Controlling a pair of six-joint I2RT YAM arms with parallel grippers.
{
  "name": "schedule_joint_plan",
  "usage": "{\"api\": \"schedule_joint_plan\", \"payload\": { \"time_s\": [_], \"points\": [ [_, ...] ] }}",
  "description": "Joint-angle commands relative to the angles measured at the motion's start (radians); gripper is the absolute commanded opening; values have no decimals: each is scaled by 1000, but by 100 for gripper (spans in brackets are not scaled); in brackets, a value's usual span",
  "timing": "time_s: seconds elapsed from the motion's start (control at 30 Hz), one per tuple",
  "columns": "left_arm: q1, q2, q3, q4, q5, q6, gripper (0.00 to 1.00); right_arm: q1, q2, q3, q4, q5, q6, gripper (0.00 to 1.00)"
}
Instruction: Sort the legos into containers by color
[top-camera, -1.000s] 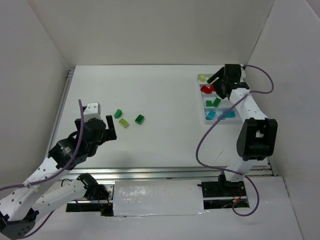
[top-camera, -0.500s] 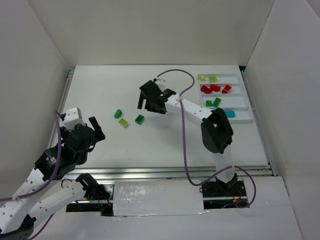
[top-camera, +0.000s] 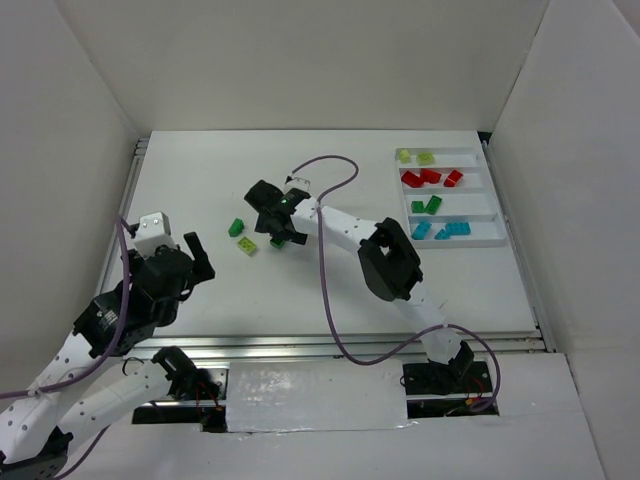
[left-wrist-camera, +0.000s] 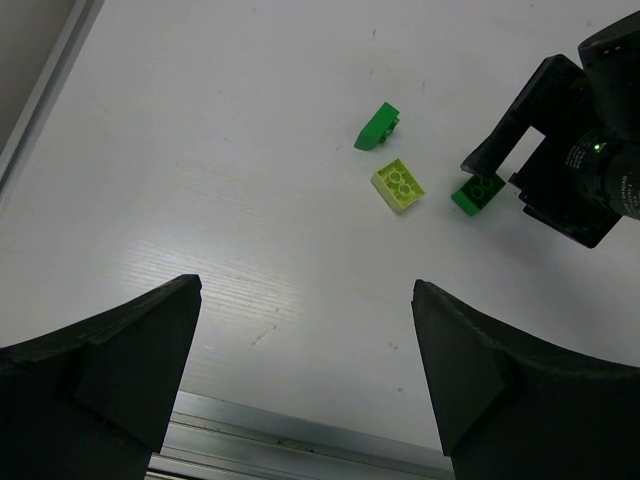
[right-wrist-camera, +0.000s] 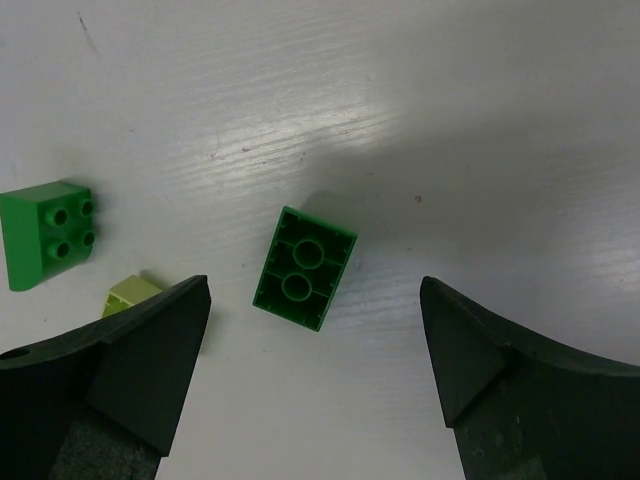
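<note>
Looks like pick step: right gripper (right-wrist-camera: 312, 300), jaws apart, hovers over upturned dark green brick (right-wrist-camera: 305, 268) toward left edge of bench (top-camera: 340, 290); next needs descend, clamp, carry to green compartment (top-camera: 470, 205) of far-right-corner tray (top-camera: 465, 157).

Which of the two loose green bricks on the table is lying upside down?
The dark green rectangular plastic brick centred between the fingers of the open right gripper: its hollow underside faces up. The other green brick, off to one side, shows studs.
</note>
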Motion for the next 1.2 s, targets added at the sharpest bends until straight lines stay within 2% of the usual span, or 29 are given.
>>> {"api": "schedule_joint_plan", "payload": {
  "time_s": [0.0,0.3,0.33,0.4,0.43,0.6,0.63,0.67,0.73,0.8,0.83,0.93,1.03,1.07,1.17],
  "points": [
    [4,-25,14,43,4,24,99,2,28,24,-32,25,41,92],
    [2,-60,9,50,12,27,99,5,54,-1,-30,13,47,81],
    [2,-59,11,48,13,28,100,5,62,20,-39,2,46,70],
    [2,-60,12,50,15,32,100,5,54,16,-47,5,44,60],
    [2,-60,12,50,15,33,100,6,45,-20,-38,3,44,50],
    [2,-77,6,59,19,41,99,5,-29,-146,46,-6,23,37],
    [2,-79,5,62,21,44,100,5,-35,-160,48,-6,18,14],
    [1,-79,5,63,22,45,99,6,-59,-171,57,-4,4,0],
    [1,-80,3,63,24,47,99,8,-108,-244,94,-3,-28,0],
    [2,-77,5,63,22,48,100,-1,-223,-315,161,17,-77,0],
    [2,-76,5,63,22,50,100,-13,-268,-403,198,5,-108,0],
    [2,-74,2,73,31,59,99,-116,-436,-537,258,-21,-175,0],
    [2,-70,0,80,42,67,99,-285,-529,-593,214,-18,-211,0],
    [1,-68,0,82,42,70,99,-384,-546,-601,205,-24,-224,0],
    [1,-67,2,80,44,70,99,-526,-540,-616,198,-40,-261,0]
  ]
}}
